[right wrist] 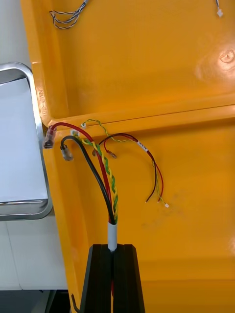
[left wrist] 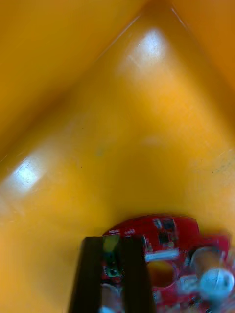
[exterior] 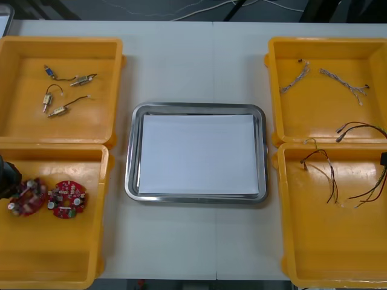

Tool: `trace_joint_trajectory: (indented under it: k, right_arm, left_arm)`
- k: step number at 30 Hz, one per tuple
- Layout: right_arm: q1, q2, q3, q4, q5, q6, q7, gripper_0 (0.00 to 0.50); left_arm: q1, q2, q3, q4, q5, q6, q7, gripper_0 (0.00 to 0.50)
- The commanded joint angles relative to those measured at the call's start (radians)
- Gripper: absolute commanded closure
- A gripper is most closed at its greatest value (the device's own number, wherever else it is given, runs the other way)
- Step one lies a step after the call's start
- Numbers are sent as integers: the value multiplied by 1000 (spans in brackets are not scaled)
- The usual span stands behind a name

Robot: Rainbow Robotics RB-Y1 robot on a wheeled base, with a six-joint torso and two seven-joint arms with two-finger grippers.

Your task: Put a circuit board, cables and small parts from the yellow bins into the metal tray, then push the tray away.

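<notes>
Clearly both arms already have a load, so the risks are about carrying. At the left, the left pincer (left wrist: 113,239) is clamped on the rim of a round red circuit board (left wrist: 166,234) low in the near-left bin (exterior: 54,254). It holds only the edge, so the board may tip or slide out when it goes up. The other board (exterior: 66,199) lies just beside and could be dragged along.

In the middle of the counter (exterior: 181,254) the metal tray (exterior: 129,151) waits with its white inside bare.

At the right, the right pincer (right wrist: 113,247) is closed tight on a red, black and yellow cable bundle (right wrist: 105,181) over the near-right bin (right wrist: 186,234). The free ends of the bundle hang over the bin corner next to the tray and over the wall (right wrist: 147,115) between the two right bins — on a pull toward the tray they may hook there. A thinner cable (right wrist: 154,168) lies in the bin below the bundle near that wall, clear of it.
</notes>
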Motion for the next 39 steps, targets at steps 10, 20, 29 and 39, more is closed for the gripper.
trace_joint_trajectory:
  k: [10,20,29,39]
  right_arm:
    - [-28,-47,-4,-25,-36,3,18,500]
    - [-120,-78,116,-22,19,3,22,500]
    - [-181,-108,225,12,79,3,19,500]
    - [-211,-110,232,61,59,3,24,500]
  left_arm:
    - [-30,-3,20,-27,14,7,16,500]
    - [-29,75,22,-114,97,129,-13,500]
    - [-29,158,20,-194,179,198,-24,500]
    - [-29,194,-7,-366,234,198,-52,500]
